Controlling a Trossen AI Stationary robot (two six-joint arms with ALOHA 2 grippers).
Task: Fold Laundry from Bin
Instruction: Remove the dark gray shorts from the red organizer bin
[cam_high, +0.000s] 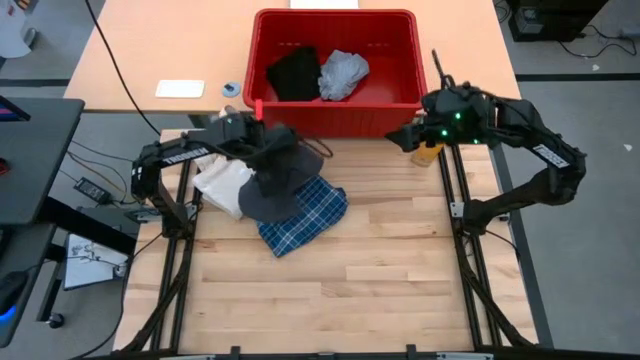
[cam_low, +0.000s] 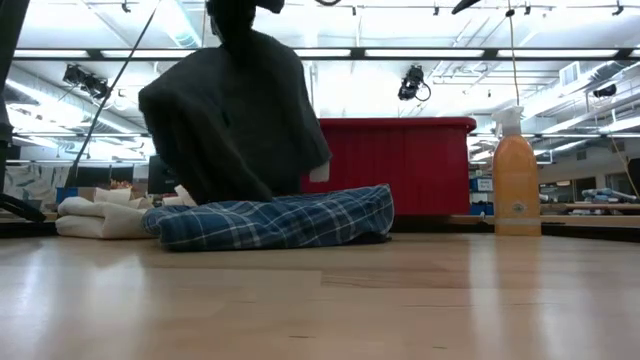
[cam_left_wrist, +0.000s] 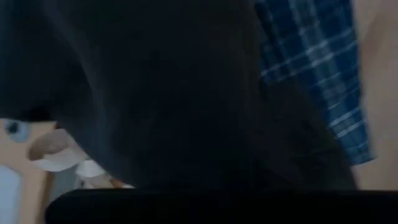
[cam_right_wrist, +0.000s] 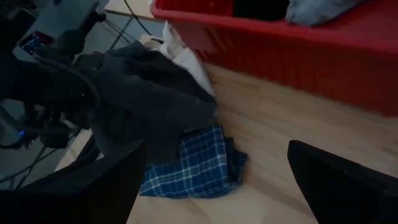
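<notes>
A dark charcoal-grey piece (cam_low: 235, 110) of laundry hangs from my left gripper (cam_high: 268, 142), which is shut on it above the table's far left part. Under it a blue-and-white plaid shirt (cam_high: 302, 220) lies bunched on the table, beside a cream-white cloth (cam_high: 224, 186). The red bin (cam_high: 400, 100) stands at the far edge with a black piece (cam_high: 292, 72) and a light grey piece (cam_high: 343, 72) inside. My right gripper (cam_right_wrist: 214, 158) hangs open in the air near the bin's near right corner, holding nothing. My left gripper holds the charcoal piece by a bunched upper part (cam_low: 240, 30), coming from above and pointing steeply down. The cloth itself hides the fingers in the left wrist view. The piece hangs slack below the gripper, and its lower edge (cam_low: 225, 195) reaches down to the plaid shirt.
An orange spray bottle (cam_low: 517, 175) stands on the table right of the bin, under my right arm. Bare wooden table (cam_high: 330, 300) stretches toward the near edge. A second table behind the bin carries a white card (cam_high: 180, 89) and a tape roll (cam_high: 231, 89).
</notes>
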